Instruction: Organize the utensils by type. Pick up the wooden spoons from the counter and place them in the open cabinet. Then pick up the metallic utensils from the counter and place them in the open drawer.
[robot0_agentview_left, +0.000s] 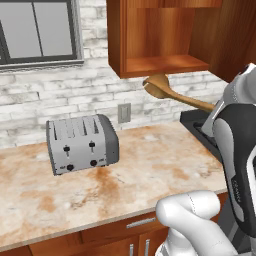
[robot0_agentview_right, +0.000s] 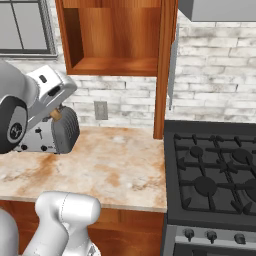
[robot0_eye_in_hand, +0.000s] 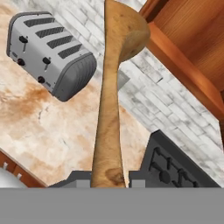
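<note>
A wooden spoon (robot0_eye_in_hand: 109, 87) with a round bowl and a long handle is held in the air, my gripper (robot0_eye_in_hand: 107, 179) shut on the handle's end. Its bowl (robot0_agentview_left: 161, 86) hangs just below the front edge of the open cabinet (robot0_agentview_left: 155, 65), above the counter (robot0_agentview_left: 150, 160). The cabinet (robot0_agentview_right: 115, 65) has a plain wood interior and a bare bottom shelf. In the left base view my white arm hides the hand itself. The metallic utensils are out of view.
A silver four-slot toaster (robot0_agentview_left: 82, 143) stands on the counter at the left, against the white brick wall. A black gas stove (robot0_agentview_right: 215, 175) adjoins the counter on the right. Drawer fronts with silver handles (robot0_agentview_left: 141, 222) run below the counter edge.
</note>
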